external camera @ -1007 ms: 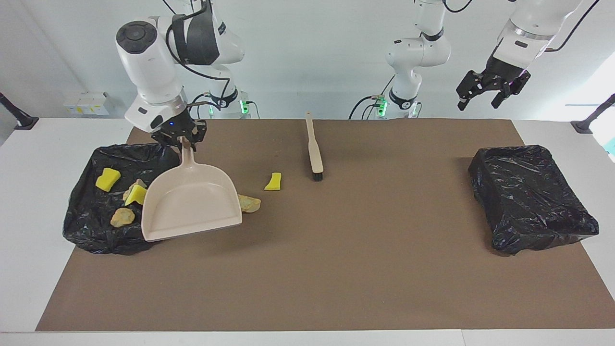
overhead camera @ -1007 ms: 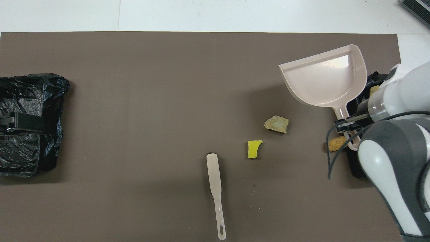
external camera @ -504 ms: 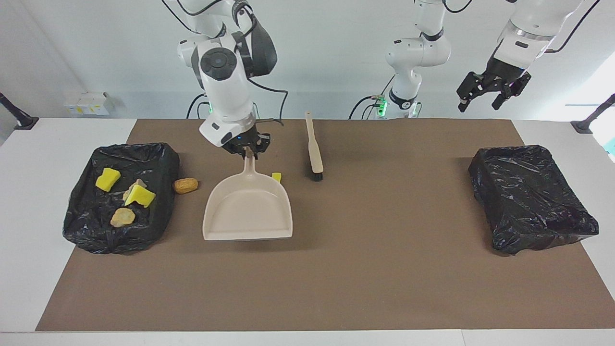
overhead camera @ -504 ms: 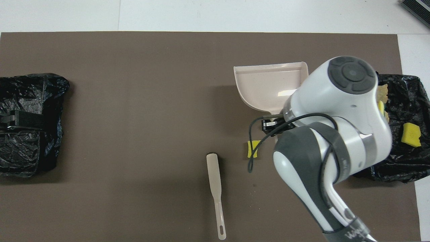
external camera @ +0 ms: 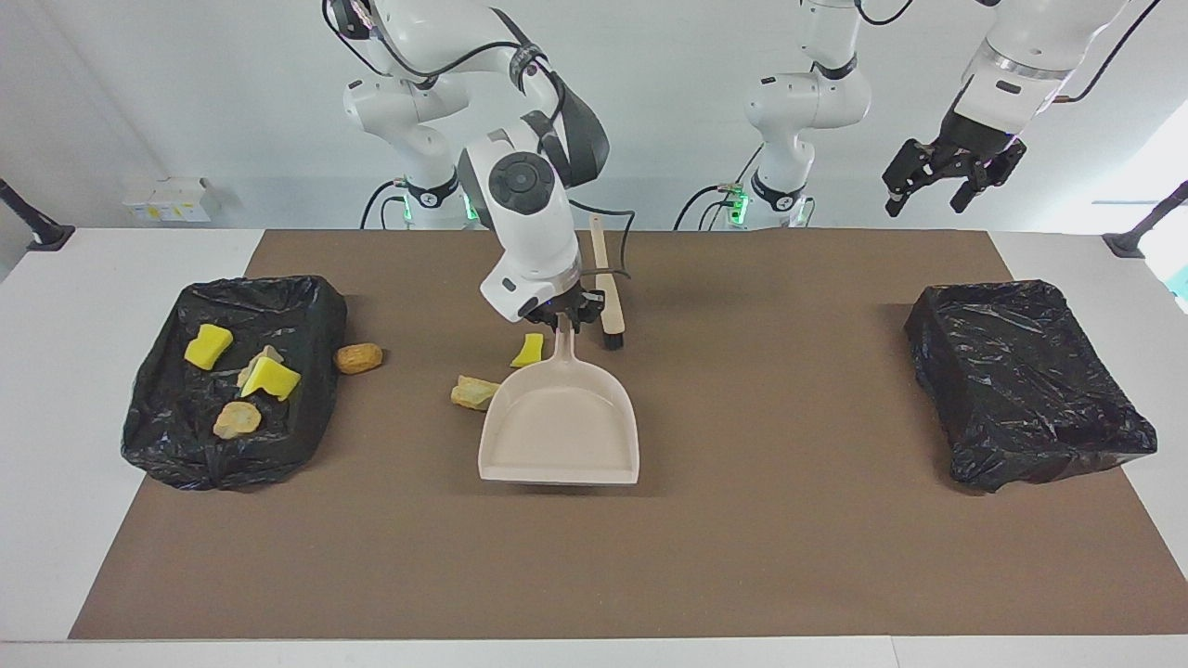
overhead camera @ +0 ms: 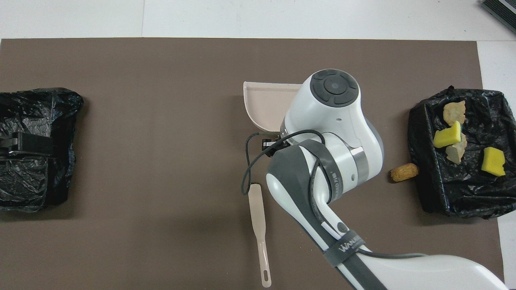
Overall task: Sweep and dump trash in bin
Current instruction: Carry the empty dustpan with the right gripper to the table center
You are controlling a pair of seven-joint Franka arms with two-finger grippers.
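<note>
Brown mat [external camera: 742, 557] on white table [external camera: 56, 390]

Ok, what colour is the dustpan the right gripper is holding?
Pale pinkish beige; the dustpan shows best in the facing view, held by the right gripper.

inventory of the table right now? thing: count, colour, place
mat: 1, brown, covers most of the table
bins: 2, black-lined, one at each end of the mat
scraps in bin: about 4, yellow and tan, in the bin at the right arm's end
scraps on mat: 3, orange-tan by that bin, tan and yellow beside the dustpan
dustpan: 1, beige, mid-mat, held by its handle
brush: 1, beige with black bristles, on the mat nearer the robots than the dustpan
right hand: shut on the dustpan handle
left hand: open, raised above the left arm's end, waiting
</note>
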